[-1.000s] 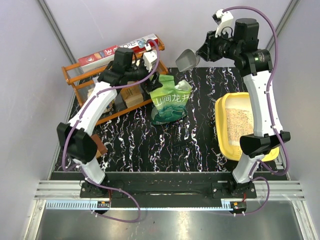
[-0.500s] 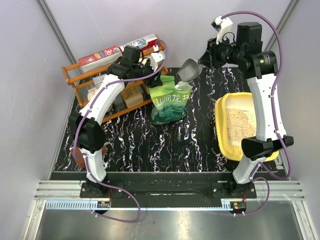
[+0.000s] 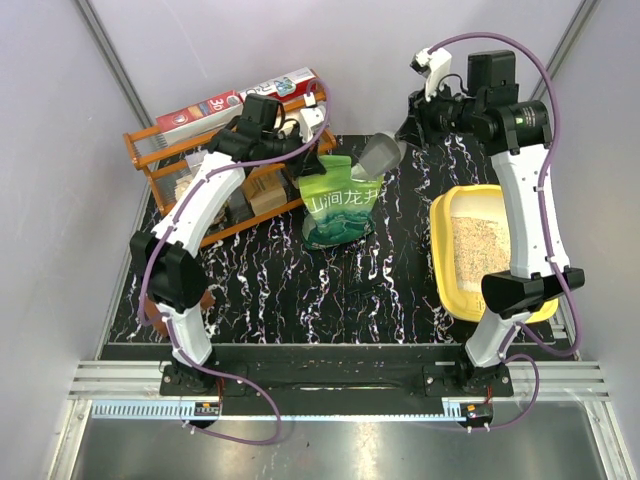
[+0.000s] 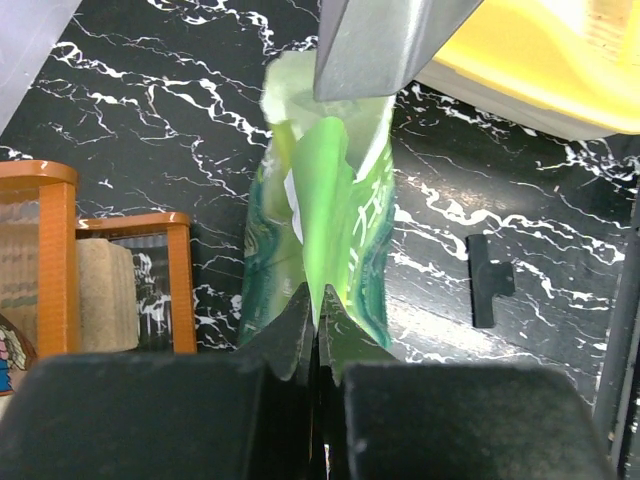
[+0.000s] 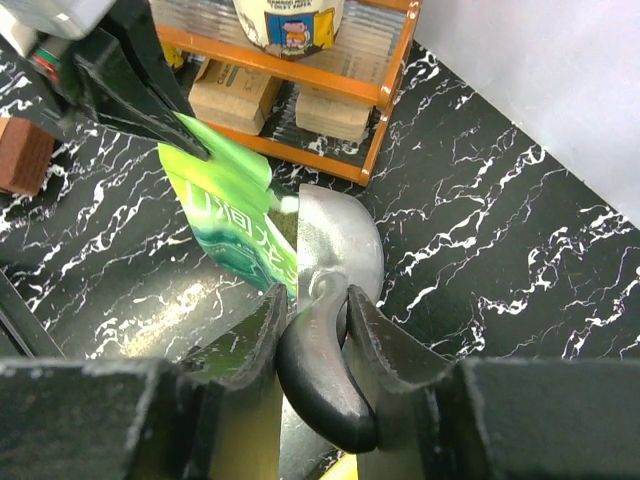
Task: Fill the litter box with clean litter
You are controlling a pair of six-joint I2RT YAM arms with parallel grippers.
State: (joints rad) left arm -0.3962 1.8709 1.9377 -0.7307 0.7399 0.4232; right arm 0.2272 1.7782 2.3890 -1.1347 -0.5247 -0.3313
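Writing: white Chinese characters on 1 green pouch (image 3: 342,205); "30" on 1 box (image 3: 215,103) atop orange rack (image 3: 165,170). 1 grey scoop (image 3: 380,152) just above pouch top. 1 yellow litter box (image 3: 445,250), right side of counter (image 3: 260,280), litter (image 3: 478,250) inside. Left fingers (image 4: 280,345) clenched on pouch top edge. Right fingers (image 5: 385,345) clamp scoop handle.

The black, white-veined marble-patterned table (image 3: 280,285) bore an orange wire rack (image 4: 178,275) back-left, a green plastic pouch (image 3: 340,212) mid-table and a shallow yellow plastic tray (image 3: 443,255) right.
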